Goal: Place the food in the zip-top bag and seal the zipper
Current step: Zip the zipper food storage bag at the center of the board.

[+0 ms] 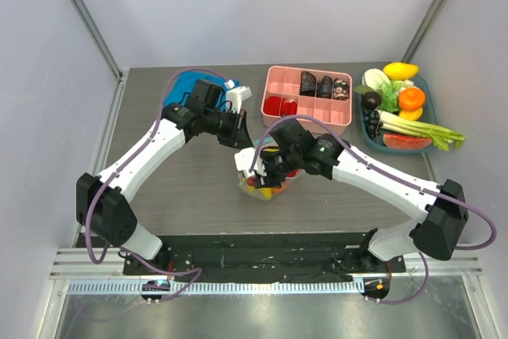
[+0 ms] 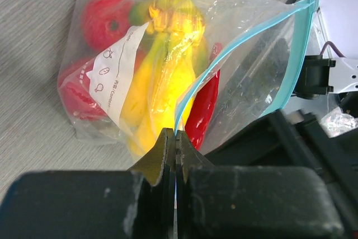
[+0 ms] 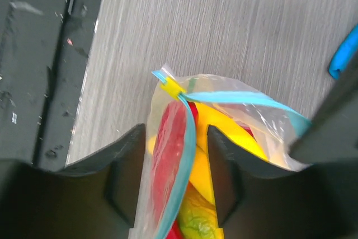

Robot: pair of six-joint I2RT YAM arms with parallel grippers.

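Note:
The zip-top bag (image 1: 266, 188) stands mid-table, holding a yellow banana bunch (image 2: 159, 65), red round pieces (image 2: 103, 20) and a red pepper (image 2: 204, 104). Its white label (image 2: 114, 71) faces the left wrist camera. My left gripper (image 2: 175, 135) is shut on the teal zipper (image 2: 246, 37) at one end of the mouth. It shows in the top view (image 1: 242, 134) at the bag's back edge. My right gripper (image 3: 174, 138) is open. Its fingers (image 3: 131, 160) straddle the other end of the zipper (image 3: 246, 98), near a yellow end tab (image 3: 173, 87). The mouth gapes between the two ends.
A pink compartment tray (image 1: 308, 115) stands behind the bag. A teal tray (image 1: 367, 129) of more toy vegetables is at the back right. A blue cloth (image 1: 184, 83) lies at the back left. The black base rail (image 1: 254, 248) runs along the near edge.

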